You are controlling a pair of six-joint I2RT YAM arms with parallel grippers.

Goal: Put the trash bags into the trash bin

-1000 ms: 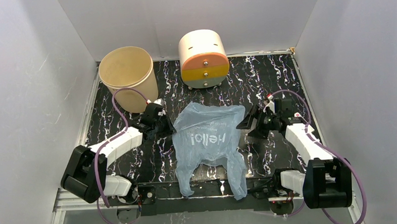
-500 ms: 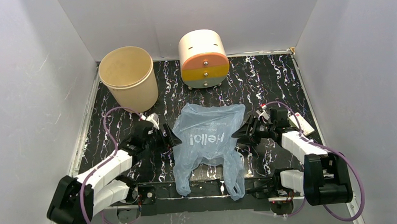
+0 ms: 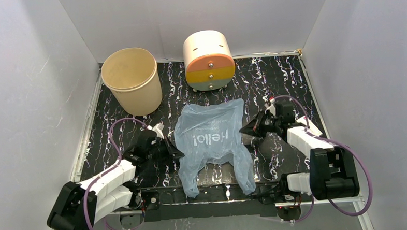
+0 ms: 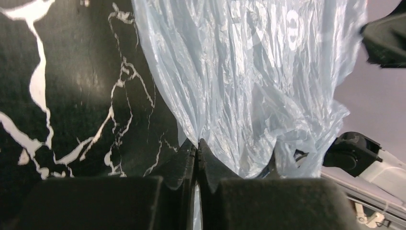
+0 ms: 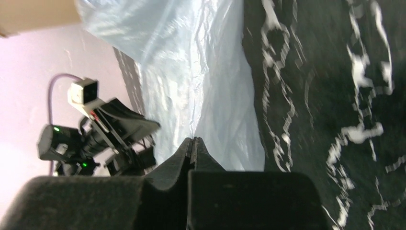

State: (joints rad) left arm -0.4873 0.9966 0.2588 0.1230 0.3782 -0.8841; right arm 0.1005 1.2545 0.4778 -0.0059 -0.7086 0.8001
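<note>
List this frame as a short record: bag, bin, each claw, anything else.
bag: thin translucent pale-blue plastic bag, spread on black marbled table
bin: beige round bucket, upright, far left, apart from bag
left claw: shut on bag's left edge
right claw: shut on bag's right edge
other: cream cylinder with orange-yellow front, far centre

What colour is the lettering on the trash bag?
White, on the pale-blue trash bag; clearest in the top external view.

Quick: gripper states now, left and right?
Left gripper: closed, pinching the trash bag edge.
Right gripper: closed at the bag's edge; whether it grips cannot be told.
</note>
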